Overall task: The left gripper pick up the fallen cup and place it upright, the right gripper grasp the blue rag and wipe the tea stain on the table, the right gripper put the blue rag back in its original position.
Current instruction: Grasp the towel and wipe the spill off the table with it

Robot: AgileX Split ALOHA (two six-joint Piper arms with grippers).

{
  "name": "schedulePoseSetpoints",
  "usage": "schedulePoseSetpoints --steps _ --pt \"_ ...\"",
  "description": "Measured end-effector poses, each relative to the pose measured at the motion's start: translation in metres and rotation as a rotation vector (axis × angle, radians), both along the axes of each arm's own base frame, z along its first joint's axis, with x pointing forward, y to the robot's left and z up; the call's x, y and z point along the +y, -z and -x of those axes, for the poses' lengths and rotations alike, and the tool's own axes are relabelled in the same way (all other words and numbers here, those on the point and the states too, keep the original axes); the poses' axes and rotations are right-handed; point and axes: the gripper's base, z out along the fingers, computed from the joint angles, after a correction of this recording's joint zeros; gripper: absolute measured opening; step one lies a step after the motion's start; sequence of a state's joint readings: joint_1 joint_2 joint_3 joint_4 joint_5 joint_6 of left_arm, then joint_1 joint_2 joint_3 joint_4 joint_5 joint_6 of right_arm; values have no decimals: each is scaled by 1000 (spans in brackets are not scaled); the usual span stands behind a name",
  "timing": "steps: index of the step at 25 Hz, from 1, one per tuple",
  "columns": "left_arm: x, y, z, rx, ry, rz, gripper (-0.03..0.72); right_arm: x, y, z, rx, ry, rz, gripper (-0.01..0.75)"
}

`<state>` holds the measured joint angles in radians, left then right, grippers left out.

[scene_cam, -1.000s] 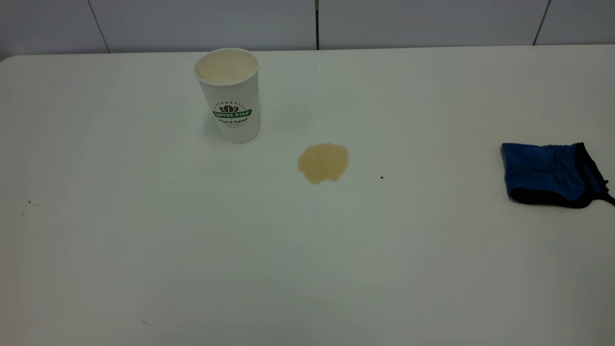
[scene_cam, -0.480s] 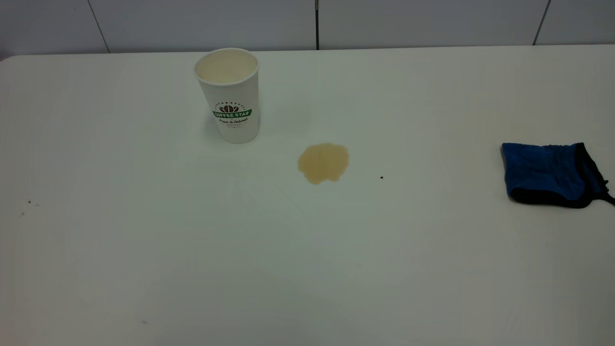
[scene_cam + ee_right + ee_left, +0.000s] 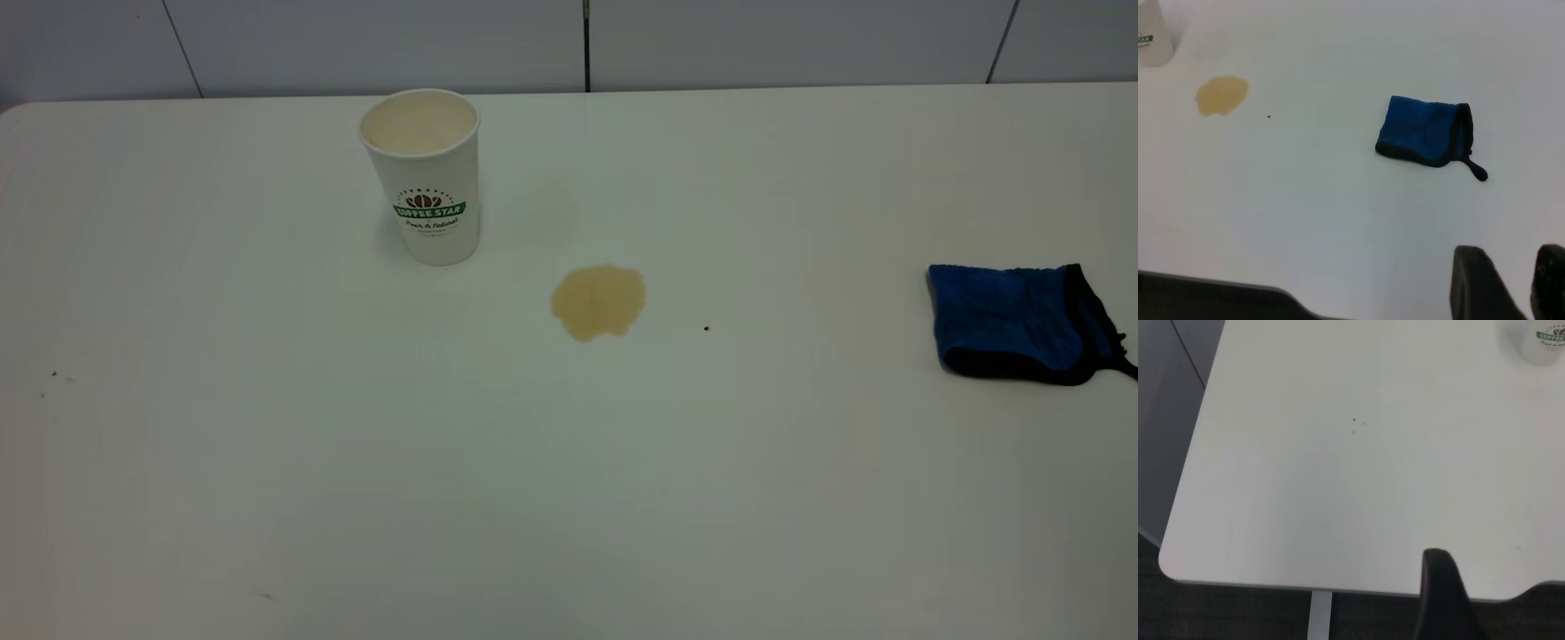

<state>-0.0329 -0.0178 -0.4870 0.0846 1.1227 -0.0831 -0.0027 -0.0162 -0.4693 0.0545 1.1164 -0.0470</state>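
Nothing moved | blue rag (image 3: 1423, 131) well clear of right gripper (image 3: 1511, 283) (fingers slightly parted)

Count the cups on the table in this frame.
1. A single white paper cup stands upright toward the far left of the table, just behind and left of the tea stain. No other cup is visible in any view.

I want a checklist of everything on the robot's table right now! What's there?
Surface: white table, a few tiny dark specks.
Job's things: cup upright; tea stain unwiped, apart from the cup; blue rag lying near the right edge.
Clutter: nothing seen.
Grippers: left hand near the table's corner; right hand open, above the table short of the rag.
Cables: nothing seen.
Surroundings: grey panelled wall.
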Motion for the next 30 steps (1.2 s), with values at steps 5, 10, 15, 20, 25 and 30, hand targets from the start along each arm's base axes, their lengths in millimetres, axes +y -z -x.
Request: schedulePoseSetpoints --steps 5,10,15,20,25,30 --pt "0 0 0 0 1 -1 465 0 0 0 0 0 0 238" --pt "0 0 0 0 1 -1 465 0 0 0 0 0 0 238" --pt "0 0 0 0 1 -1 465 0 0 0 0 2 2 238" --pt "0 0 0 0 1 -1 465 -2 0 0 -4 11 15 238" --pt "0 0 0 0 1 -1 465 -7 -21 -11 4 54 61 242" --pt "0 0 0 0 1 -1 465 -11 -59 -66 148 84 78 307"
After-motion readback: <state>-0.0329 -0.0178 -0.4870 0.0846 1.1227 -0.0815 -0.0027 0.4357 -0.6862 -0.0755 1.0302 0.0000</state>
